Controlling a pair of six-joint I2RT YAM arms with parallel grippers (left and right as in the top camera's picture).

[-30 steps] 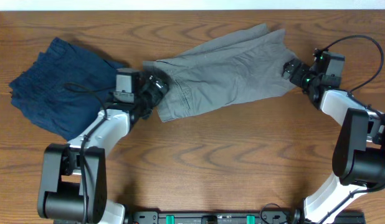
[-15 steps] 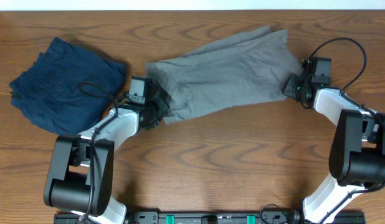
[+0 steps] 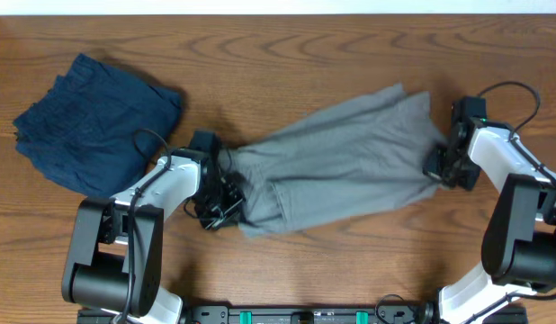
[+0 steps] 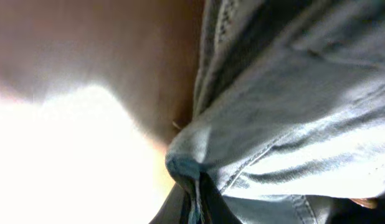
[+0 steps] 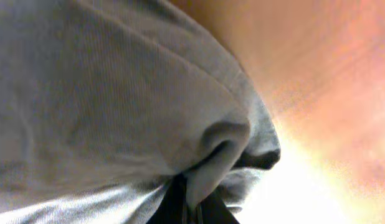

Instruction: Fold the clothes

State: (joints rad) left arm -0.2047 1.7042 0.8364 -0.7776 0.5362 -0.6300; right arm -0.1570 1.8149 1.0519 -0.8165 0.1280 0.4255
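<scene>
The light grey shorts point(image 3: 341, 166) lie stretched between my two grippers across the middle of the table. My left gripper point(image 3: 226, 205) is shut on their left end; in the left wrist view the grey shorts point(image 4: 292, 124) bunch into the pinched jaws at the left gripper point(image 4: 195, 208). My right gripper point(image 3: 438, 166) is shut on the right end, and the right wrist view shows a fold of the grey shorts point(image 5: 118, 106) drawn into the right gripper point(image 5: 191, 208). The dark navy garment point(image 3: 94, 121) lies crumpled at the far left, untouched.
The wooden table point(image 3: 350, 270) shows bare wood in front of the shorts and along the back. The arm bases stand at the front left point(image 3: 107, 270) and front right point(image 3: 521, 261). Cables loop over both wrists.
Both grippers went from open to shut on the ends of the grey shorts. They have since pulled the shorts toward the front of the table.
</scene>
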